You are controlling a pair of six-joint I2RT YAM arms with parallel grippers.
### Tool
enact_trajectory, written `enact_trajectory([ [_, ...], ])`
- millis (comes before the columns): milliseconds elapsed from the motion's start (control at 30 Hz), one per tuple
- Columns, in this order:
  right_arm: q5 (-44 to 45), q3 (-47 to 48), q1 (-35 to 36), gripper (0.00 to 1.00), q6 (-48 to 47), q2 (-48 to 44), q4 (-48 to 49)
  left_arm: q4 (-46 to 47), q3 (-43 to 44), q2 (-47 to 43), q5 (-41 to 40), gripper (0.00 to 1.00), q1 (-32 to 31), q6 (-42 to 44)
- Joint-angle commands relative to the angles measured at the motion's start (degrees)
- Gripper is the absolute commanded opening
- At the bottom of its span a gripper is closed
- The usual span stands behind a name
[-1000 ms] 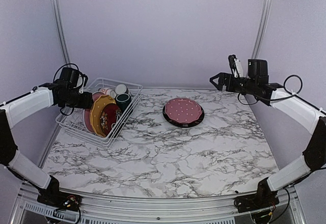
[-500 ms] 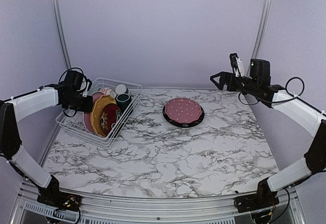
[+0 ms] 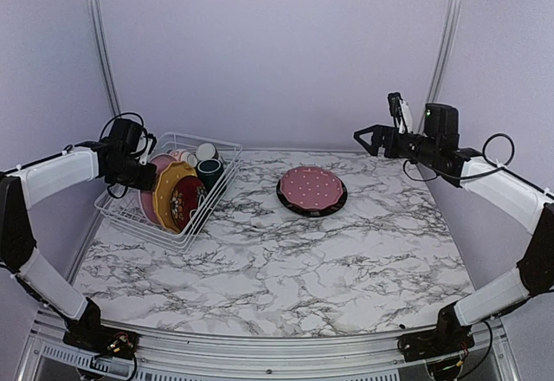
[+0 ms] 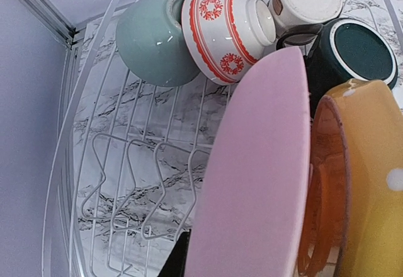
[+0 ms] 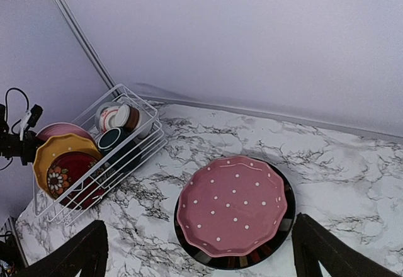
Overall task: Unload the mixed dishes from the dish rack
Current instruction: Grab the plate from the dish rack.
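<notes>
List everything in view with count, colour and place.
dish rack: one, white, far left
plain plate: one, pink, upright in rack
scalloped plate: one, orange-yellow, beside it
floral plate: one, dark red, beside that
mug: one, teal, in rack
bowls: two, pale green and white-and-red, in rack
cup: one, pale, by mug
dotted plate: one, pink, on black plate
black plate: one, black, mid-table
table: one, white marble, underneath
left gripper: one, black, closed on plain plate
right gripper: one, black, open, far right
</notes>
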Motion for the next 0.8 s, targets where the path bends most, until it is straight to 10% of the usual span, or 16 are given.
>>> enact_trajectory([
  [0,-1.9,-0.5,-0.1,0.98,1.0,-0.8,2.1,-2.0,3.2,-4.3,1.4,0.06,0.1,-4.6],
  [767,-3.6,-1.3,-0.1,0.98,2.6,-0.2,4.9,-7.7,12.9,-13.6,-10.0,0.02,-1.0,-4.3],
])
